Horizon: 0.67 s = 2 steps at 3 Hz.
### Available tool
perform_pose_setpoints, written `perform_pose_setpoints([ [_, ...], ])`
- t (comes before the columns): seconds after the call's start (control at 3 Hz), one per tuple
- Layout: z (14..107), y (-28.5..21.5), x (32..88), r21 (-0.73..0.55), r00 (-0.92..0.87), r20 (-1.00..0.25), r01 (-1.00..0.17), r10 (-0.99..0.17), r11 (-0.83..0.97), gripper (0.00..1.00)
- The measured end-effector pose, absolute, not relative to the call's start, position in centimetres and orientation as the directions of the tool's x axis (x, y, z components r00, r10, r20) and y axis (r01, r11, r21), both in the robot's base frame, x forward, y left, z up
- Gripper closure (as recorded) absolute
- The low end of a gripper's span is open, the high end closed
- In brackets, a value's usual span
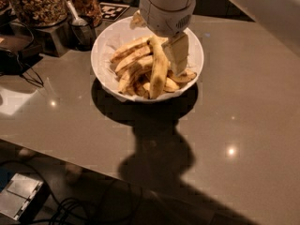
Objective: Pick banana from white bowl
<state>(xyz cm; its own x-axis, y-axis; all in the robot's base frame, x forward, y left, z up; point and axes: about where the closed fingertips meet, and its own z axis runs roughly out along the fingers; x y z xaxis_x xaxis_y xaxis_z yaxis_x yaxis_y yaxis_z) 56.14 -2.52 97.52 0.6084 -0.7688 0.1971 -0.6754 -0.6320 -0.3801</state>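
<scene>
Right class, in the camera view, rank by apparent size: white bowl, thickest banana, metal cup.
Largest: white bowl.
Then the banana, beside the gripper above the bowl.
Smallest: metal cup, though it stands farther back, so that last ranking is unsure.

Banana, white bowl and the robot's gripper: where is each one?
banana [158,74], camera view, middle of its length.
white bowl [104,60], camera view, bare left inner wall.
gripper [171,61], camera view, its tip, over the bowl beside the banana.
</scene>
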Motion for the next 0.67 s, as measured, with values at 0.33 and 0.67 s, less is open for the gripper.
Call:
perform_pose_setpoints([
  [0.33,96.06,-2.73,56.99,-0.344,0.640,0.216,-0.656,-0.737,-0.671,0.23],
  [0.67,95.19,-2.94,57.97,-0.319,0.666,0.240,-0.633,-0.706,-0.705,0.21],
])
